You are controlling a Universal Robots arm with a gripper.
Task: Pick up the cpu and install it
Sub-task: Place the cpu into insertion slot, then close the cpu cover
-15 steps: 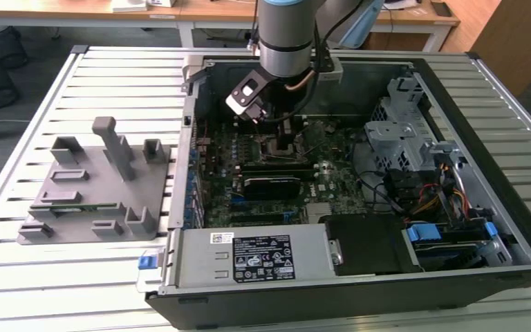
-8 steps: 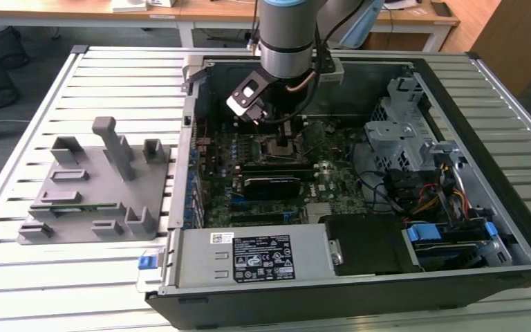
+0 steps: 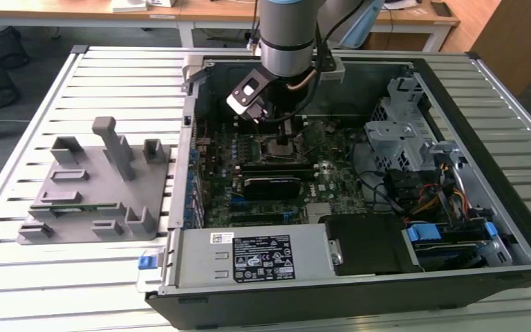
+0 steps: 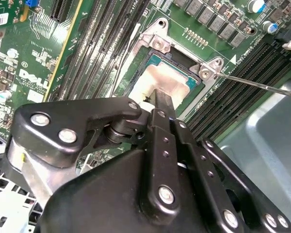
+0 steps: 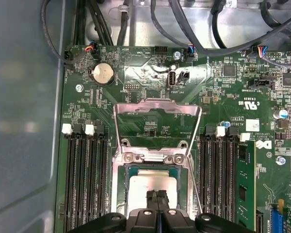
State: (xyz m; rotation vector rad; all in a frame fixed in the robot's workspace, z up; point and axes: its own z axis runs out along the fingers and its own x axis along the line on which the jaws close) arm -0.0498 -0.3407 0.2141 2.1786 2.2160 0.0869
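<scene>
The cpu (image 4: 172, 82) lies flat in the motherboard's socket, its silver top showing in both wrist views (image 5: 153, 180). The socket's metal load plate (image 5: 157, 104) stands swung open behind it, and the thin retention lever (image 4: 262, 86) sticks out to one side. My gripper (image 5: 157, 196) is directly over the cpu with its two black fingers pressed together, tips at or just above the metal top (image 4: 162, 97). Nothing is held between them. In the exterior view the gripper (image 3: 282, 138) reaches down into the open computer case (image 3: 487, 83).
Memory slots (image 5: 82, 179) flank the socket on both sides. A black block (image 3: 270, 181) sits on the board nearer the power supply (image 3: 247, 256). Cables and a drive cage (image 3: 404, 124) fill the exterior view's right. A grey fixture (image 3: 95, 187) with upright posts stands outside the case.
</scene>
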